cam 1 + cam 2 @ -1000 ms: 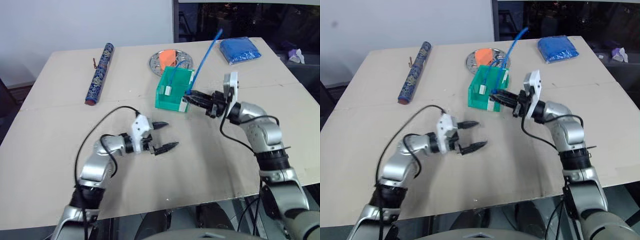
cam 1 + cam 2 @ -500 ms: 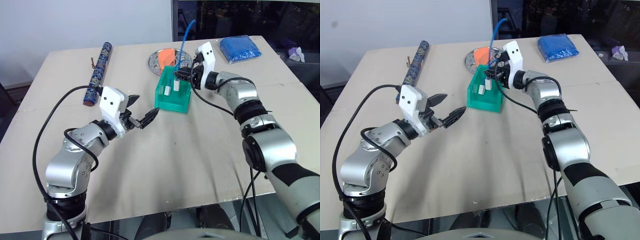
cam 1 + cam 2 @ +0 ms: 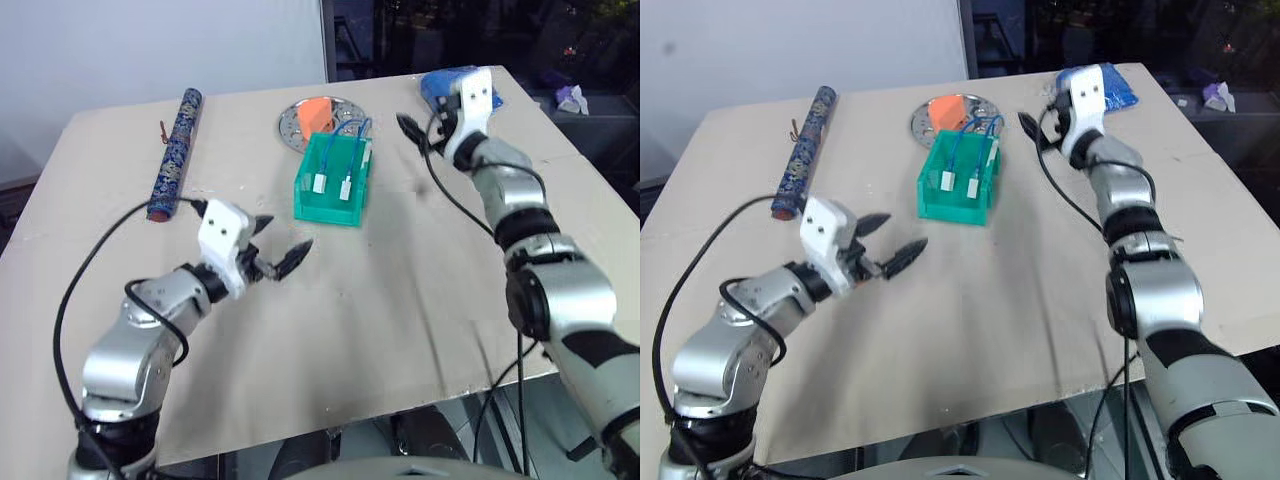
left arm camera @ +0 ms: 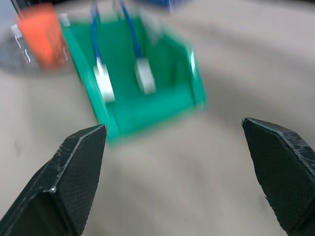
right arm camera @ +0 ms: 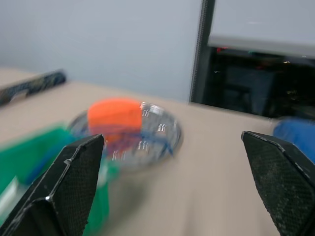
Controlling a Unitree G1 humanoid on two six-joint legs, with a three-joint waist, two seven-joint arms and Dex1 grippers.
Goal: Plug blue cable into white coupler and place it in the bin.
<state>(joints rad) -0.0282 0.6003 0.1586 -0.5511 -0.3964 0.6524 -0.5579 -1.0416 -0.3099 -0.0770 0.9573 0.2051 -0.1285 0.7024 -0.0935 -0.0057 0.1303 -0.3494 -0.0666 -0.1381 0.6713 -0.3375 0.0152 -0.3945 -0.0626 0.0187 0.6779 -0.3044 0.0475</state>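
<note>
Both grippers are spread wide and empty: left gripper [image 3: 278, 250] short of the bin [image 3: 325, 207], right gripper [image 3: 425, 128] beyond it. Blue cable [image 3: 357, 150] and white coupler [image 3: 343, 186] lie inside the bin on the tan table [image 3: 400, 300].

Plastic, metal and cloth on a matt board table.

The translucent green plastic bin [image 3: 333, 186] has smooth, faintly glossy walls; in it lie two thin blue rubbery-sheathed cables [image 3: 326, 160], each ending in a small white plastic coupler block [image 4: 145, 82] with a satin face. At twelve o'clock from the bin, a round silver metal plate [image 3: 296, 122] shines, with a matt orange piece [image 3: 314, 113] on it. The pale wooden tabletop [image 3: 400, 290] looks dull and unvarnished. The dark blue patterned roll [image 3: 174, 152] at ten o'clock looks cloth-covered. The blue packet at two o'clock looks like shiny, crinkled plastic film. The black fingers [image 4: 78, 172] of the left gripper [image 3: 275, 250] show a fine cross-hatched, matt grip texture.
</note>
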